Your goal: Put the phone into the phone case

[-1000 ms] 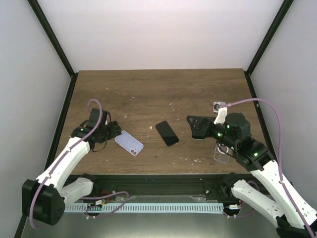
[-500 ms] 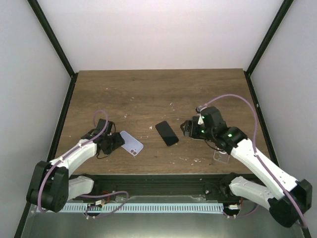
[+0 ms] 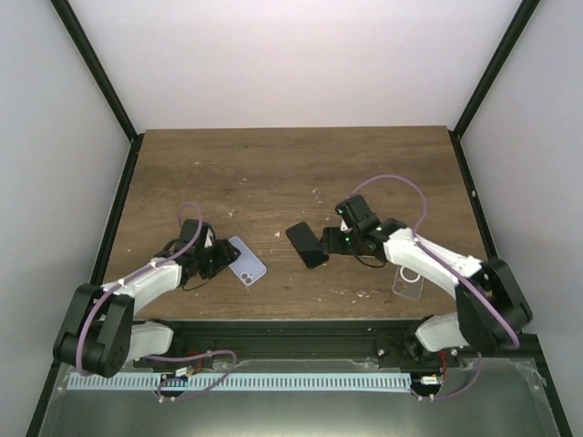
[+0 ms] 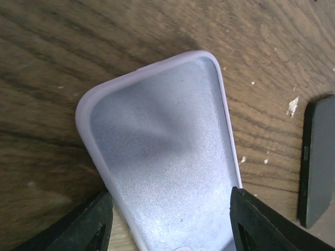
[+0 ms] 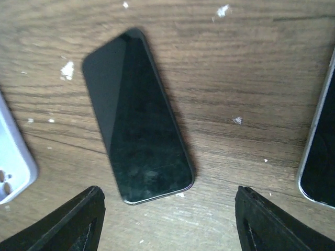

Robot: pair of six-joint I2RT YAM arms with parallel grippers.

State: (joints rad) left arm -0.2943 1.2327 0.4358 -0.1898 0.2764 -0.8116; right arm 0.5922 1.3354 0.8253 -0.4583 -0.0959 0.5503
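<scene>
Glossy black phone (image 5: pixel 137 116) lies flat; lilac matte case (image 4: pixel 165 157) between parted left claw (image 4: pixel 167 230)

White arm links (image 3: pixel 150 278), black joints, purple cables (image 3: pixel 401 182), green LEDs

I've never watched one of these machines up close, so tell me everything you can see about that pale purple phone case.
The phone case is pale lilac, matte and soft-looking like silicone, with rounded corners and a raised rim. It lies flat on the wooden table, hollow side up and empty, with camera cutouts at one end. It sits left of the black phone, apart from it. The left gripper straddles its near end, open, fingers on either side; whether they touch it is unclear.
</scene>
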